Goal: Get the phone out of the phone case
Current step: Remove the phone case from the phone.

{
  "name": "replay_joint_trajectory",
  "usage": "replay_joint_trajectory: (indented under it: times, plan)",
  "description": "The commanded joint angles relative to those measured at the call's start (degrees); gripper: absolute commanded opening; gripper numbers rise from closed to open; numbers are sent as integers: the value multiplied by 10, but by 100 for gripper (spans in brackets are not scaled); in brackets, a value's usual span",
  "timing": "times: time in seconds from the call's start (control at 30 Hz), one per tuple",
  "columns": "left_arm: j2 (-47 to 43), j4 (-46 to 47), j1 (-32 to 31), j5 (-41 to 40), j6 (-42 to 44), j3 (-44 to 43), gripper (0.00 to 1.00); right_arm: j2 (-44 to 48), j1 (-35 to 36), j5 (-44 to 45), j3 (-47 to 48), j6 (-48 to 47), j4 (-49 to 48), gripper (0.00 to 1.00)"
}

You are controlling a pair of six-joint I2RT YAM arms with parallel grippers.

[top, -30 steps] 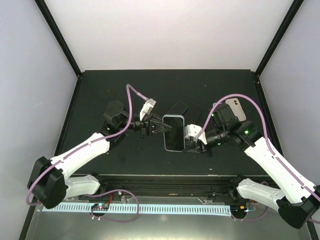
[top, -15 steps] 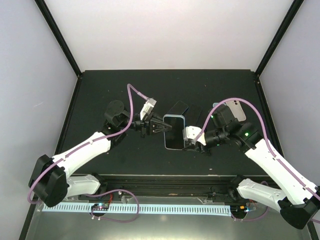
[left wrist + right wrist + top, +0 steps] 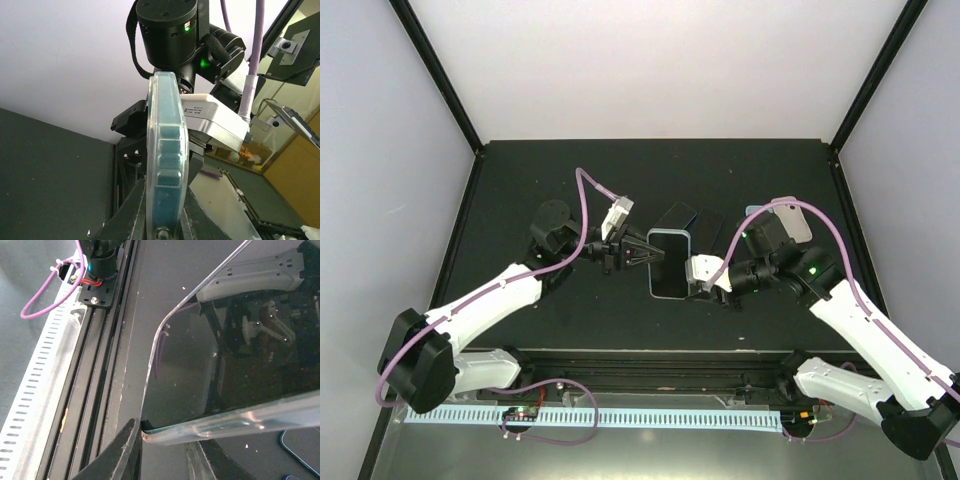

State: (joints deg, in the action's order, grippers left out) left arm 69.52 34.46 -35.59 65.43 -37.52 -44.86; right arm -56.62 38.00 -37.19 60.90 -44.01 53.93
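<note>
Top external: dark phone (image 3: 675, 216) behind phone case (image 3: 669, 265); pale phone (image 3: 796, 219) rightward

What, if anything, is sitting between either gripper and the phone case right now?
Nothing visible. The left gripper is clamped on the phone case's left edge and the right gripper has a fingertip at its lower right corner, so both are in direct contact.
</note>
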Motion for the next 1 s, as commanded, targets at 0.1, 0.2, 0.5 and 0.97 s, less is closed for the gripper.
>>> replay_joint_trajectory:
  times: [0.1, 0.2, 0.5, 0.97]
  plan:
    - [-9, 21, -30, 76, -47, -43, 2, 0, -5, 114, -10, -39, -59, 24]
    - [-5, 19, -30, 77, -47, -45, 2, 3, -5, 121, -8, -40, -58, 24]
    - [-3, 10, -33, 78, -42, -47, 2, 9, -5, 138, -12, -45, -62, 25]
    - [0, 3, -38, 85, -35, -50, 2, 12, -5, 157, -18, -62, -66, 29]
